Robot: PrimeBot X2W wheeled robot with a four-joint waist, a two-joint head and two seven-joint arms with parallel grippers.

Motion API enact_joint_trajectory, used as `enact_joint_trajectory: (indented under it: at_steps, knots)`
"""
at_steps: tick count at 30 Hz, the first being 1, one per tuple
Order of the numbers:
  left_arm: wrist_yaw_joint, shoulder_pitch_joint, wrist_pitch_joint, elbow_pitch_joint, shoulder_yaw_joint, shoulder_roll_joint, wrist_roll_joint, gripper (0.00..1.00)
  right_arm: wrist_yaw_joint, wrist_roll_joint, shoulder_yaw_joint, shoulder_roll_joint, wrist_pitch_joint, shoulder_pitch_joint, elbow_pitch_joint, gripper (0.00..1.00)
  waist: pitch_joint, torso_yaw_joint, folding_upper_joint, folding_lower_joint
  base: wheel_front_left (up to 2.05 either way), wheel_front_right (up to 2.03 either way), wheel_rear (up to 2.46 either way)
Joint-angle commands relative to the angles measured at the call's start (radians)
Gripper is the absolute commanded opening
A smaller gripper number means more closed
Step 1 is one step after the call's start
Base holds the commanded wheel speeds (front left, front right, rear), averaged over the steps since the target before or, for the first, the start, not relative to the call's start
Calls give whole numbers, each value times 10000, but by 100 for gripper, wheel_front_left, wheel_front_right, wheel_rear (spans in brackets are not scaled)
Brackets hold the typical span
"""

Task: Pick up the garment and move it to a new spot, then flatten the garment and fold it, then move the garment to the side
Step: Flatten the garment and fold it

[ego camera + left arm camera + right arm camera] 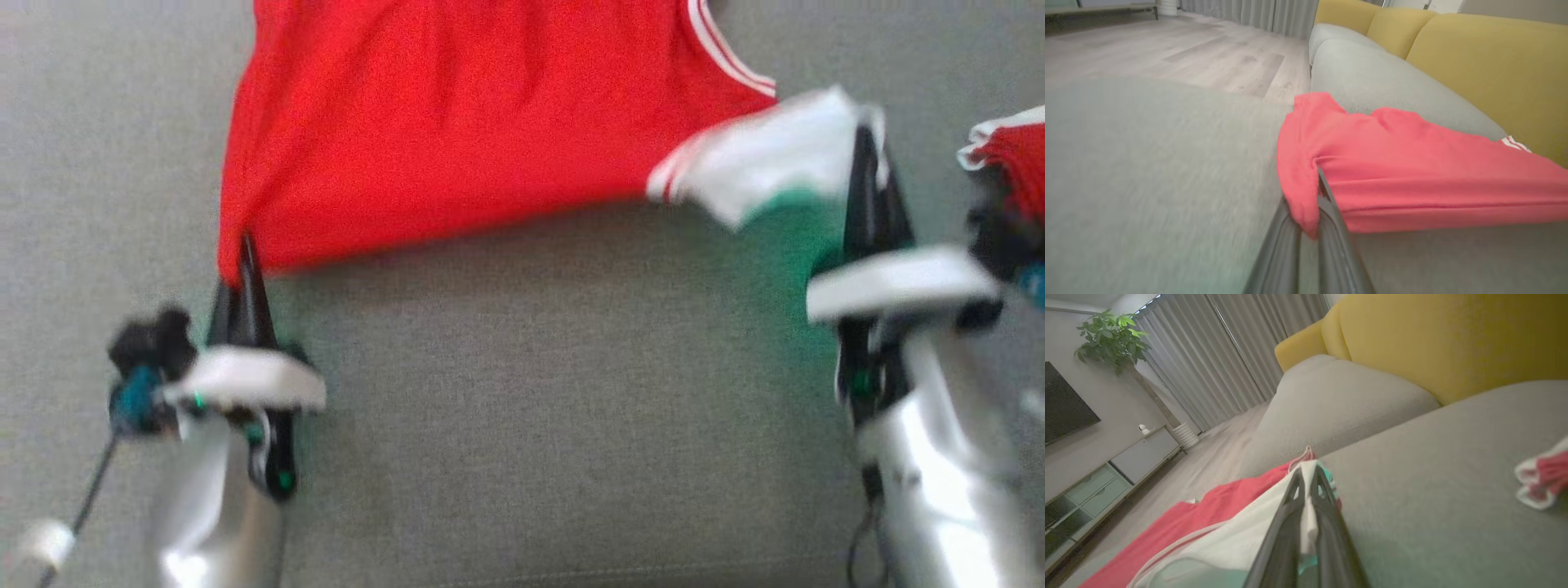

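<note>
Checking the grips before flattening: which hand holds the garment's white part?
The right hand, shut on the white end of the red garment; the left hand pinches a plain red corner.

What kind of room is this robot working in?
Most likely a home living room: a grey sofa with yellow back cushions, long curtains, and a dark screen above a low cabinet near a leafy plant.

Head view steeply down on grey cushion [522,408]; wrist views low, close along it; all share red garment [449,122].

garment [457,122]: top cut off | red bundle [1016,159]: blurred, cut by right edge
</note>
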Motion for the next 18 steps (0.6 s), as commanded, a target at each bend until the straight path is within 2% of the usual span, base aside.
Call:
enact_joint_trajectory:
  at_steps: [1, 9, 16, 18]
  knots:
    - [-15, 375, -50, -379, 549, 176, -114, 0, 33, 320, 306, -191, -64, 484, -548, 0, -432, 33, 0, 2, 0, 0, 0]
    - [-162, 2766, -50, -944, 618, -1, -637, 0, 33, 1336, 712, -415, -64, 3539, -1574, 0, -1633, -26, 0, 2, 0, 0, 0]
    - [-120, 4836, -51, -1697, 453, -5, -1031, 0, 33, 2054, 533, -542, -19, 5972, -2346, 0, -2591, 56, 0, 2, 0, 0, 0]
    - [-108, 5043, -51, -1818, 418, -5, -1044, 0, 33, 2104, 516, -568, 20, 6225, -2433, 0, -2652, 79, 0, 2, 0, 0, 0]
